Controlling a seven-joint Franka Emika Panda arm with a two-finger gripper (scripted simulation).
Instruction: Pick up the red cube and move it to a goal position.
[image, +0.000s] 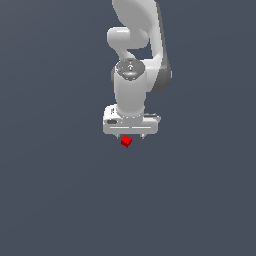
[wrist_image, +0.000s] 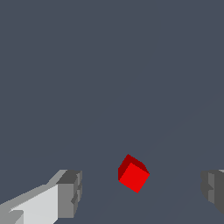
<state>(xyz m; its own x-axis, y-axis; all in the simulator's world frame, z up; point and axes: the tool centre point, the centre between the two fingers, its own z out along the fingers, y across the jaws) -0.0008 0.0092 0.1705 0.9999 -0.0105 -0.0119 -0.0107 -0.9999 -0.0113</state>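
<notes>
A white robot arm (image: 135, 55) reaches down over a plain, dark grey-blue bench surface (image: 50, 190) that fills both views; no edges or corners of the bench are visible, so positions can only be given relative to the arm. In the exterior view the arm hangs in the upper middle of the picture, its rounded wrist section pointing downward and ending in a wide white gripper (image: 131, 137) body.

The red cube (image: 126, 141) is small and bright red. In the exterior view it appears just below the gripper body, slightly toward the exterior view's left of the gripper's centre, and clearly narrower than the gripper. It is turned so that a corner faces the camera rather than a flat side.

In the wrist view the gripper (wrist_image: 142, 192) is spread wide: one grey finger pad (wrist_image: 70, 192) on a white finger shows at one side and a second grey pad (wrist_image: 214, 190) at the other, with a broad gap between them. The red cube (wrist_image: 133, 174) lies in that gap, closer to the first pad, touching neither. It appears rotated relative to the line between the fingers. Whether the fingertips have reached the cube's height cannot be told.
</notes>
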